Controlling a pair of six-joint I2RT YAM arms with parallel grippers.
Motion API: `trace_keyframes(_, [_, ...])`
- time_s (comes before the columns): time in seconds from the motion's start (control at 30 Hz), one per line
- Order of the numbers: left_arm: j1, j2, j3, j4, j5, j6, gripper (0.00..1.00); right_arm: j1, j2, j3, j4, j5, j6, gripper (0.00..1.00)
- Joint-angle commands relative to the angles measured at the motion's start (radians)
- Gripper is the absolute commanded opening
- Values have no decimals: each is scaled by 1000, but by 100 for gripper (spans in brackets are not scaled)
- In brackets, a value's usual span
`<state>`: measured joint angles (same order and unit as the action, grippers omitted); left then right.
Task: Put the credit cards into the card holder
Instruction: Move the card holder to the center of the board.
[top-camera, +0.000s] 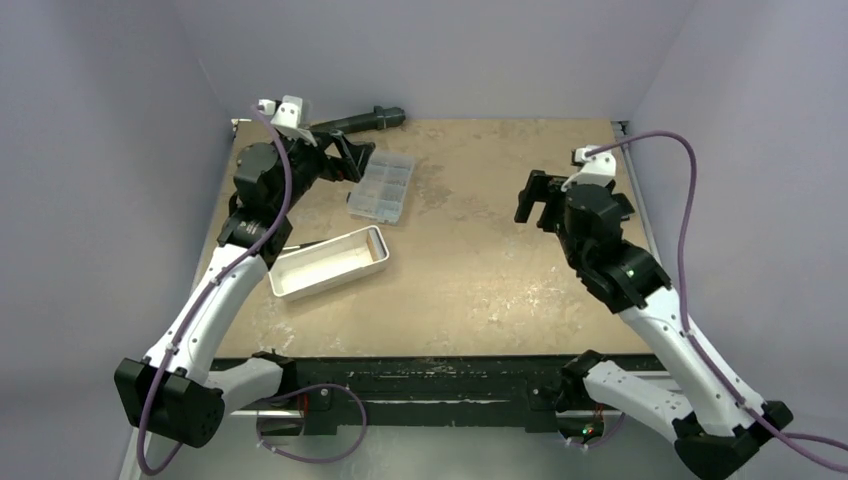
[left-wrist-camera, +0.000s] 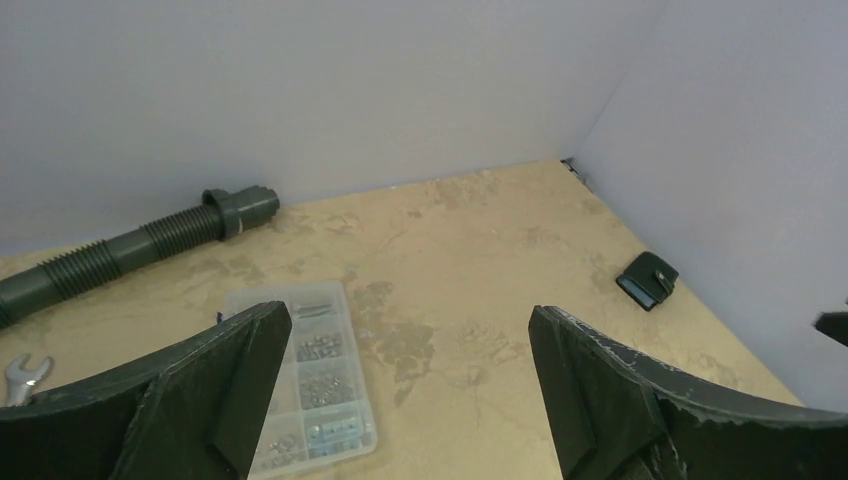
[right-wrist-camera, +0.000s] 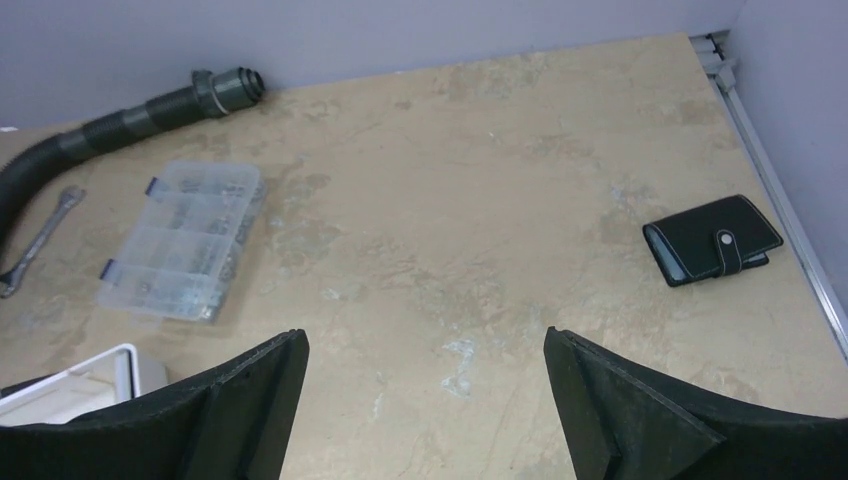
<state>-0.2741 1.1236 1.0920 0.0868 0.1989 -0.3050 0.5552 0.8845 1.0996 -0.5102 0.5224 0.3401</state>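
Scuffed tan table (top-camera: 480, 280), card holder (right-wrist-camera: 712, 240), grey walls (top-camera: 450, 50)

The overhead camera sits high behind the arm bases, looking down on the whole table (top-camera: 480, 290). Each wrist camera rides lower and nearer, facing across the tabletop toward the far wall. Both wrist views share the compartment box (left-wrist-camera: 310, 375), the corrugated hose (left-wrist-camera: 130, 245) and the card holder (right-wrist-camera: 712, 240).
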Motion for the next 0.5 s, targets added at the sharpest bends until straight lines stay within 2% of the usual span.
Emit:
trace_keyframes(0.0, [-34, 19, -25, 56, 57, -21, 100, 2, 124, 36, 28, 64, 21, 99])
trace_keyframes(0.2, [-93, 54, -23, 43, 58, -8, 100, -40, 268, 17, 138, 71, -2, 99])
trace_keyframes(0.47, [-136, 103, -17, 36, 80, -22, 100, -361, 358, -66, 268, -115, 141, 99])
